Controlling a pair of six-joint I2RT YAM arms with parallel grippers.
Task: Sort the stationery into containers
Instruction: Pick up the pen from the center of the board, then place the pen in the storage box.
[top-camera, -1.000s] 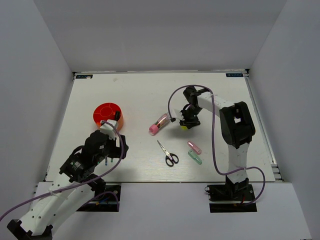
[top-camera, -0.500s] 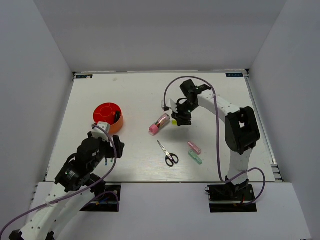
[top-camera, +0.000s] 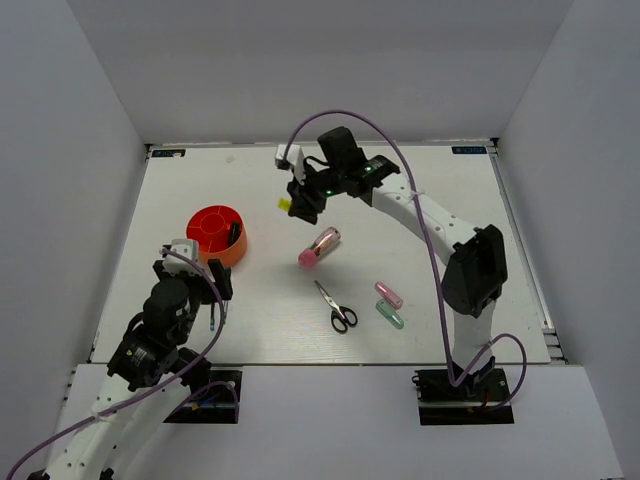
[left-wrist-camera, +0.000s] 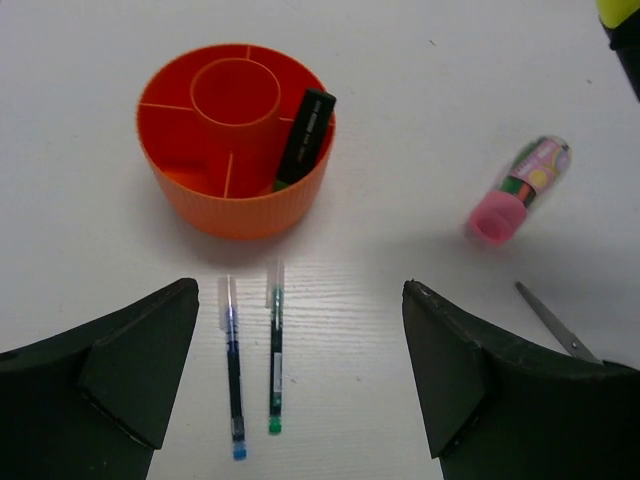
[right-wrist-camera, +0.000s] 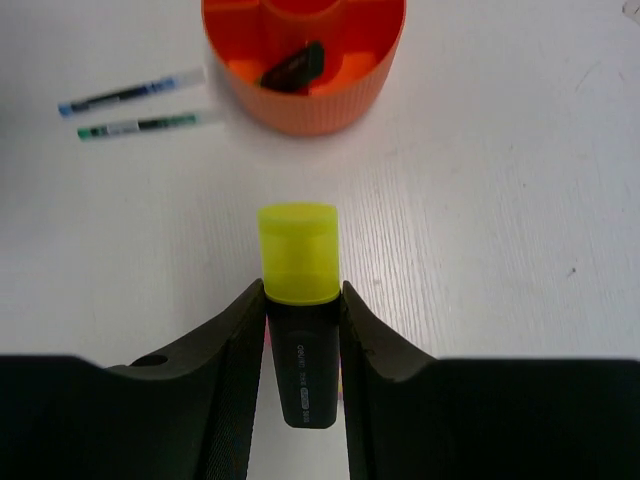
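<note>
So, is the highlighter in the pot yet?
No, the right gripper holds the highlighter over the table, short of the pot.

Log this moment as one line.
right gripper: shut on yellow-capped highlighter | left gripper: open, empty | pot: black marker inside

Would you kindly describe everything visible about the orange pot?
The pot is round, red-orange and plastic-looking, with a ribbed wall. Inside, a central cup and radial dividers form compartments. It stands upright on the white table. A black marker leans in one compartment, poking above the rim.
</note>
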